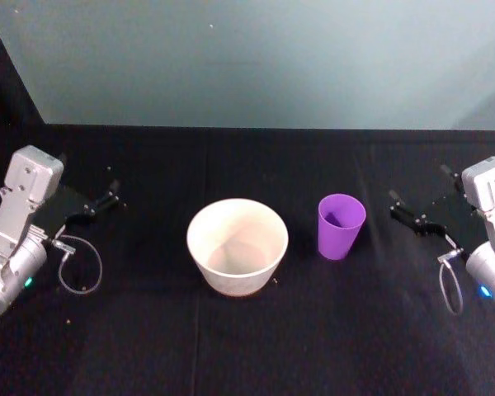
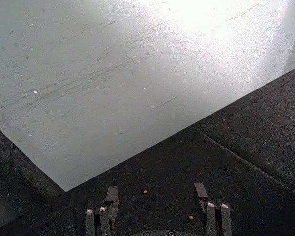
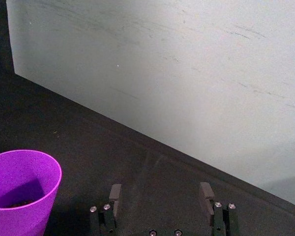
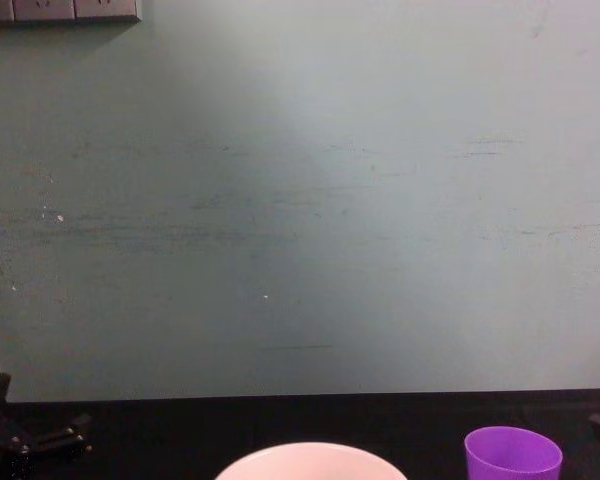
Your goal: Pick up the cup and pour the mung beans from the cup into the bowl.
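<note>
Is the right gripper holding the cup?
No, the cup stands free, off to one side of the open right gripper, with nothing between its jaws.

Black cloth-covered table (image 1: 247, 346) carries a wide pinkish-white round bowl (image 1: 238, 246). Small purple plastic cup (image 1: 341, 225) stands upright beside it, not touching.

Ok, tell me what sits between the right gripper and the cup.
Nothing but bare black tablecloth: the head view shows the open right gripper apart from the upright purple cup.
</note>
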